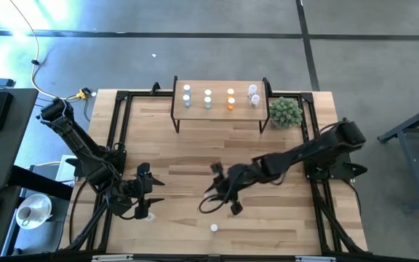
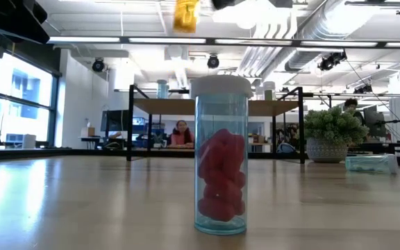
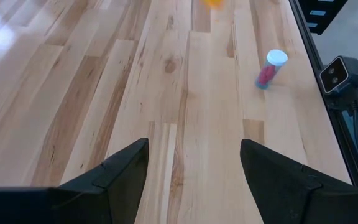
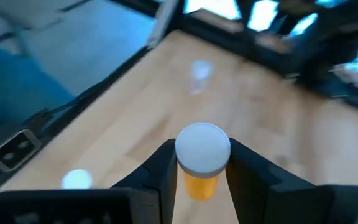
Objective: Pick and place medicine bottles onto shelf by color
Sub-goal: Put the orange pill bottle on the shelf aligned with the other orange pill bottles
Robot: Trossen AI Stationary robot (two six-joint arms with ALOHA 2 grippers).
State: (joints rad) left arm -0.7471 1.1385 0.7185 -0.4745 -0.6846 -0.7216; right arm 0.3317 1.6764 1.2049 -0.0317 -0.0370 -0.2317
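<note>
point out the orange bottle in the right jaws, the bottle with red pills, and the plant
orange bottle (image 4: 202,149), right wrist view, on its white cap
bottle with red pills (image 2: 221,173), low view, on its clear body
plant (image 1: 285,111), high view, on its green top

Tabletop (image 3: 185,93): pale wood planks — smooth, with a soft sheen.
Clear bottle (image 2: 220,156): glossy see-through plastic, matt white cap.
Orange bottle (image 4: 202,158): translucent plastic, smooth white cap.
Shelf (image 1: 220,109): light wood board — thin black metal legs.
Right gripper (image 4: 202,163): matt black fingers.
</note>
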